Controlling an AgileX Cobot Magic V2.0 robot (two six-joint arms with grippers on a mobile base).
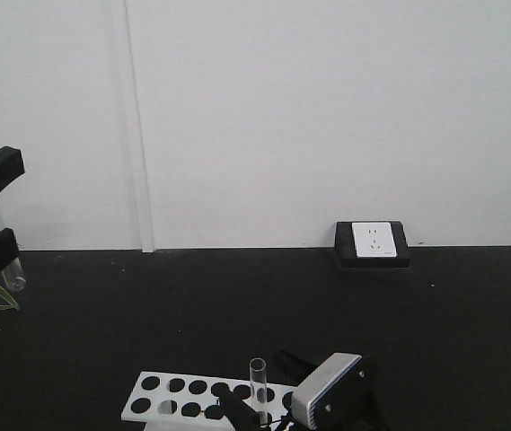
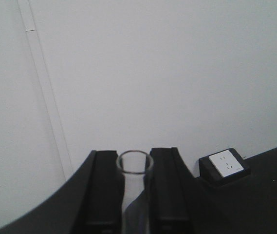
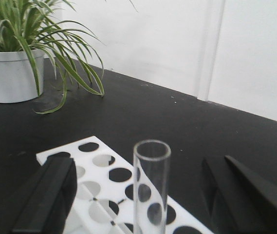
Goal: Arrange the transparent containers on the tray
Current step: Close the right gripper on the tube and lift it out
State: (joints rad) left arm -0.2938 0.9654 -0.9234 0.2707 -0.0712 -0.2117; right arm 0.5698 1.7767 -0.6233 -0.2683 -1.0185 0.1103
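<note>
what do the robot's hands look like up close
The left hand is matte black, with two thick, flat fingers that have squared tips and a curved outer edge. The right hand has similar black slab-like fingers. Behind them sits a rounded light grey housing with a pale, finely ribbed edge and small silvery screws.
</note>
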